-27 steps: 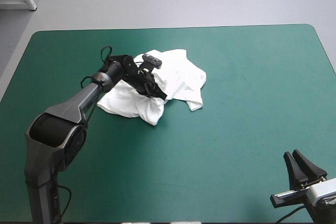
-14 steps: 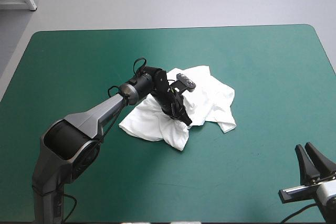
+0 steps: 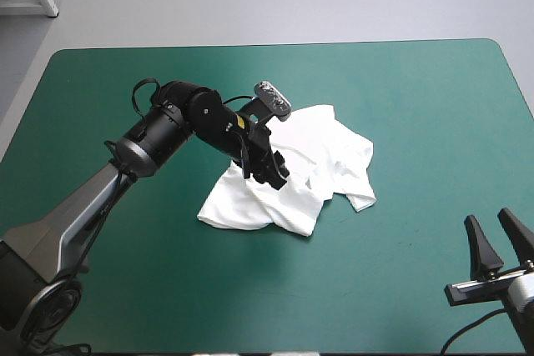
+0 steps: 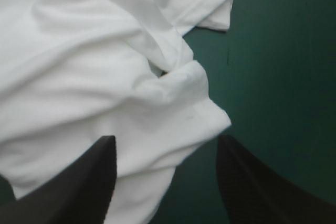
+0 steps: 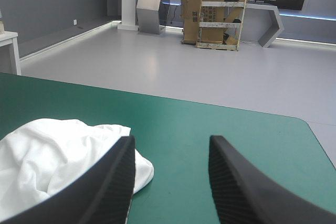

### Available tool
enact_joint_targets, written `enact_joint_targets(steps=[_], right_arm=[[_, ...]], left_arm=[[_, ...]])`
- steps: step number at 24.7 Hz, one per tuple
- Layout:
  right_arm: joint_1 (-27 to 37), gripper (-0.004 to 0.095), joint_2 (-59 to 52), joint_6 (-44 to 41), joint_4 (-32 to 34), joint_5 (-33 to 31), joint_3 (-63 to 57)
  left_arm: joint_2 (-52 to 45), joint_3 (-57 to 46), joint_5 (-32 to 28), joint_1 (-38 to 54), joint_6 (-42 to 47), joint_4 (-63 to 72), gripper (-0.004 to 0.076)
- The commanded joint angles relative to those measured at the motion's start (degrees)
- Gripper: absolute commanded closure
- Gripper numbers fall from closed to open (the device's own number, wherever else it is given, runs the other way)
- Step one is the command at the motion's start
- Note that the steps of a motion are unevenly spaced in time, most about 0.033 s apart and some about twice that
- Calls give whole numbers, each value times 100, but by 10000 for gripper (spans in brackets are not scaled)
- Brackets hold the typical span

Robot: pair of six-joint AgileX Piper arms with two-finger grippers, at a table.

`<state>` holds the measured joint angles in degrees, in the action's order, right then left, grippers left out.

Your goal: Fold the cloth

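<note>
1. Right gripper [image 3: 489, 218]: at the near right corner of the bench [image 3: 400, 89], raised clear of the teal-green cover. Its black fingers stand apart, released, with nothing between them. In its own wrist view the right gripper [image 5: 170, 140] looks level across the bench [image 5: 220, 124] toward the far edge.
2. T-shirt [image 3: 334, 152]: white, lying in a crumpled heap on the cover near the middle of the bench, well apart from the right gripper. Seen from the right wrist, the T-shirt [image 5: 47, 156] lies ahead of that gripper and off to one side, past one finger.
3. Left gripper [image 3: 274, 174]: reached in from the left side and poised over the near left part of the heap. In its own view the left gripper [image 4: 165, 139] is released, the fingers spread wide; one finger is over the T-shirt [image 4: 79, 66], the other over bare cover just beside the cloth's edge. Whether either fingertip touches the cloth cannot be told.
4. Cloth detail: folds bunch ahead of the left gripper, and a hemmed sleeve [image 4: 207, 11] lies flat on the cover beyond them.
</note>
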<state>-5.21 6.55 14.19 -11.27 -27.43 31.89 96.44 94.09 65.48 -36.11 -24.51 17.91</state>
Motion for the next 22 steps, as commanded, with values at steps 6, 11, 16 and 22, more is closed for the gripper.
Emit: enact_joint_targets(steps=[6,11,16,22], right_arm=[[41,436,130,-1,-175,471,186],[41,436,130,-1,-216,471,186],[41,436,130,-10,-307,471,186],[41,436,162,-27,-331,433,186]], left_arm=[[-1224,-2783,-1108,763,1022,-1136,286],[-1310,-3416,-1809,1146,724,-989,286],[-1046,-3416,-2215,1133,712,-940,286],[-498,-3416,-2081,1133,726,-850,286]])
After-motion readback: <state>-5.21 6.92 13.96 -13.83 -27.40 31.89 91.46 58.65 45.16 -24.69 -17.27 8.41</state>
